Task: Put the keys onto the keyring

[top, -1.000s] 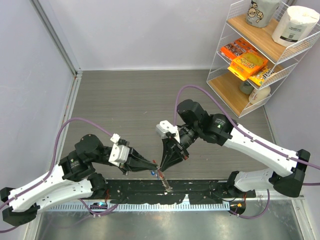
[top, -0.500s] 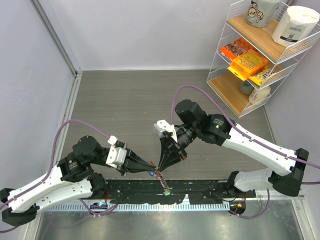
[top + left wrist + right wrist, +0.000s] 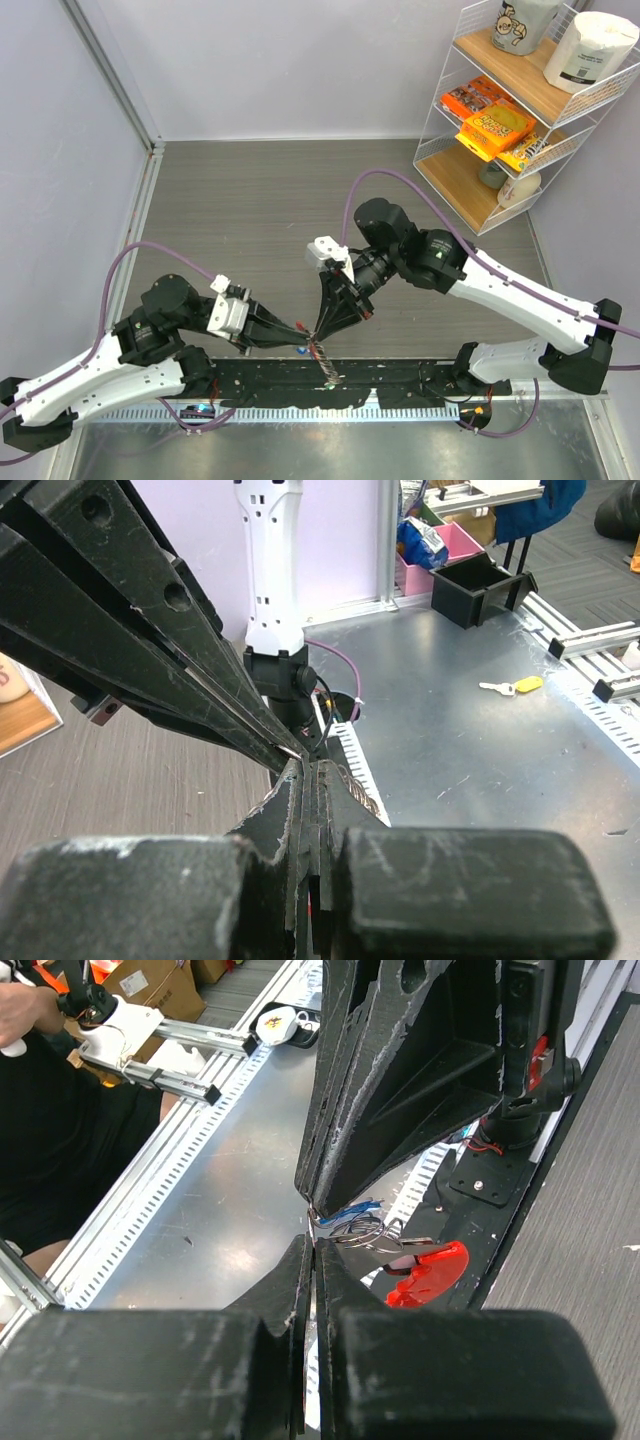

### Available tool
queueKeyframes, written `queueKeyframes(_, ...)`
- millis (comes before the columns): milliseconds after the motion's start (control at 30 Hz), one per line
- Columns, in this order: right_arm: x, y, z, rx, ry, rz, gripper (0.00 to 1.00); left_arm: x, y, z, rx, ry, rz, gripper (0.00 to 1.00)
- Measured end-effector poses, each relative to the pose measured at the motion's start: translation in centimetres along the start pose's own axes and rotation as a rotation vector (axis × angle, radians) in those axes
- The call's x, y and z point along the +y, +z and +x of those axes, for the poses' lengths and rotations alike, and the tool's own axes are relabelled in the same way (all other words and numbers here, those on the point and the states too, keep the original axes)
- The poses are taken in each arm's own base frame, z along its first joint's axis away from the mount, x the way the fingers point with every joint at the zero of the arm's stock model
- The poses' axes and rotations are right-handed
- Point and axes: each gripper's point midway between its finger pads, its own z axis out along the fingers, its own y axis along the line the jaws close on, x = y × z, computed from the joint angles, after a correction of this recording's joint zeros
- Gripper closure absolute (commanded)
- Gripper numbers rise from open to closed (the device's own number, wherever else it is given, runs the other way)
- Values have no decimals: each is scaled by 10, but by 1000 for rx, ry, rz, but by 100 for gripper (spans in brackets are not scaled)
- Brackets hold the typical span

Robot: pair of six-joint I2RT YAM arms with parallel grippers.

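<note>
The right gripper (image 3: 318,337) has its jaws pressed together on the wire ring of the keyring (image 3: 360,1232), which hangs clear of the desk (image 3: 250,200) above its near edge; the red key sticks out by the closed fingertips, and the blue key (image 3: 358,1207) lies against the ring; the left gripper (image 3: 300,328) meets it tip to tip, jaws likewise closed tight (what it pinches, I cannot tell).

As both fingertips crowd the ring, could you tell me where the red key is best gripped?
Probably the broad curved end of the red key, from the side away from the ring: that end juts out free, while the ring sits at the closed fingertips.
</note>
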Motion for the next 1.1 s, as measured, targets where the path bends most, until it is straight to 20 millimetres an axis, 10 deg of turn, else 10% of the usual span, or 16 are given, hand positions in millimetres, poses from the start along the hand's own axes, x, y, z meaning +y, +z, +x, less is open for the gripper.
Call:
queueKeyframes(467, 0, -7, -9, -29, -21, 80, 95, 0, 0, -2, -7, 8, -4, 100)
queueKeyframes(900, -10, -29, -25, -112, -100, 314, 94, 16, 1, 0, -1, -8, -96, 56)
queueKeyframes(1100, -17, -38, -30, -145, -134, 410, 94, 31, -1, -4, -7, -30, -190, 51)
